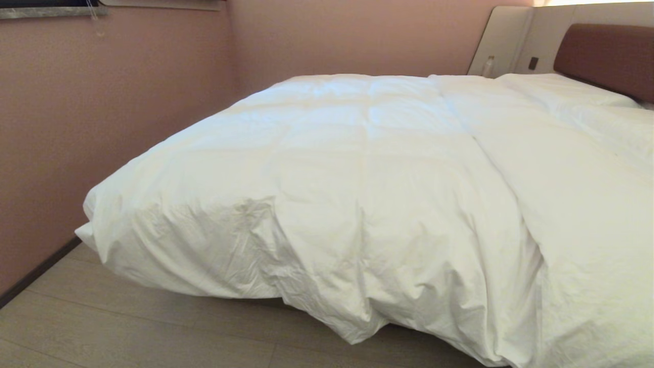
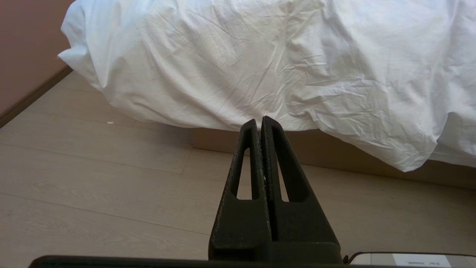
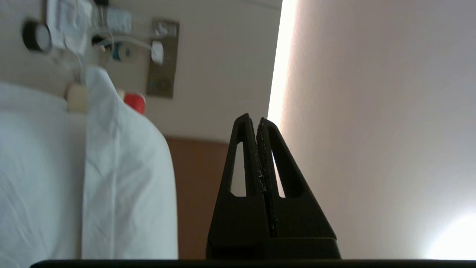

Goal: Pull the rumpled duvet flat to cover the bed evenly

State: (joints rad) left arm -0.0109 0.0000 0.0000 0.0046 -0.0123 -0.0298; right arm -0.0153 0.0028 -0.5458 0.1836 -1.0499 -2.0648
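- Duvet (image 1: pixel 357 168): spread over the bed (image 2: pixel 334 149), crumpled at the foot edge, one fold sagging toward the floor (image 1: pixel 127 327).
- Left gripper (image 2: pixel 259 121): low over the floor, pointing at the duvet's hanging edge, apart from it; fingers pressed together, holding nothing.
- Right gripper (image 3: pixel 254 119): raised, pointing toward the headboard (image 3: pixel 193 178) and wall (image 3: pixel 372 111), duvet off to one side; fingers pressed together, empty, touching nothing.
- Writing: a label at the left wrist view's edge, unreadable.
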